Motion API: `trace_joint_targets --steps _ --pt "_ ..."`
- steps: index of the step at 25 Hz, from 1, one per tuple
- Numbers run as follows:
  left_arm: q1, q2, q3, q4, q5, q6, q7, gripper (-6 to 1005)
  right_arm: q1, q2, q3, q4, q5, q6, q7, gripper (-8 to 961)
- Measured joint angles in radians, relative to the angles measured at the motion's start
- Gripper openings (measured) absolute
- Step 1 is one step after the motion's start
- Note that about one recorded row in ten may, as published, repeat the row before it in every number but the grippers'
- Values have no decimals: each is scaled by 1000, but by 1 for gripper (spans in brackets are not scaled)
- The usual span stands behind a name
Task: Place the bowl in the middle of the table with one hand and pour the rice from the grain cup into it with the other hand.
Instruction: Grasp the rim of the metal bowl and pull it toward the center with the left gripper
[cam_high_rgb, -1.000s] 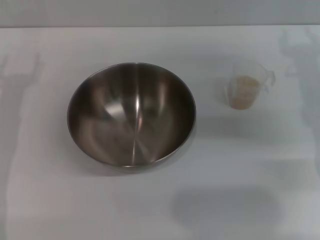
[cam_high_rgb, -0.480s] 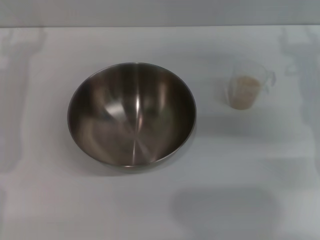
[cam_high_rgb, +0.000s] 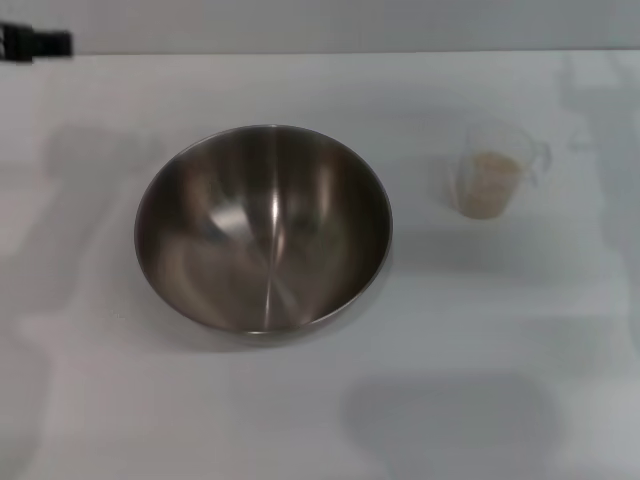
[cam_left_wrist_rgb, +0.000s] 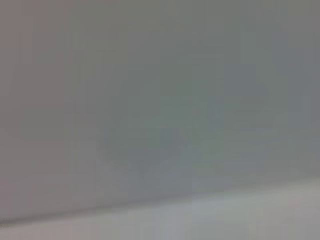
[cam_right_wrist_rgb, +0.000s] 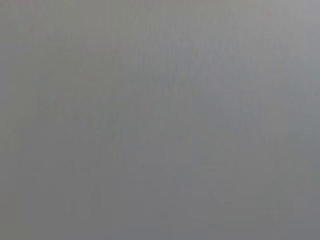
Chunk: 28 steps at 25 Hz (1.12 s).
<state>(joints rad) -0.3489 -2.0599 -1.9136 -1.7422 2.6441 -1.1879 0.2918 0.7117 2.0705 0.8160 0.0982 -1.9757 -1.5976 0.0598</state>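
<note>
Left gripper (cam_high_rgb: 35, 43): a dark tip at the far left corner of the plain white counter (cam_high_rgb: 320, 400); jaws' opening cannot be told. Right gripper not in view.

Large shiny stainless-steel bowl (cam_high_rgb: 263, 228) left of centre, empty. Small clear plastic grain cup (cam_high_rgb: 495, 170), well apart to its right, holds beige rice (cam_high_rgb: 490, 180).

Risks: slick steel rim may slip; light cup could tip, spilling grains.

No writing legible.
</note>
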Motion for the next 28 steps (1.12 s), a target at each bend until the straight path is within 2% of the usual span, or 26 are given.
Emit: trace_joint_targets --steps 1,2,6,10,16,28 --pt "-14 1 -7 -24 -18 -110 33 831 0 0 0 -1 0 1 0 606" --pt "-14 1 -7 -24 -18 -110 33 831 0 0 0 -1 0 1 0 606" --pt "-34 -1 22 -67 -40 -282 92 829 2 0 11 -3 0 7 0 607" --pt "-50 0 59 -51 -36 -319 96 828 3 0 15 -2 0 13 0 607" --pt "-106 -3 95 86 -35 -320 98 826 5 -1 15 -2 0 15 0 607" --pt "-160 -3 141 264 -34 -255 125 821 4 -1 15 -2 0 15 0 606"
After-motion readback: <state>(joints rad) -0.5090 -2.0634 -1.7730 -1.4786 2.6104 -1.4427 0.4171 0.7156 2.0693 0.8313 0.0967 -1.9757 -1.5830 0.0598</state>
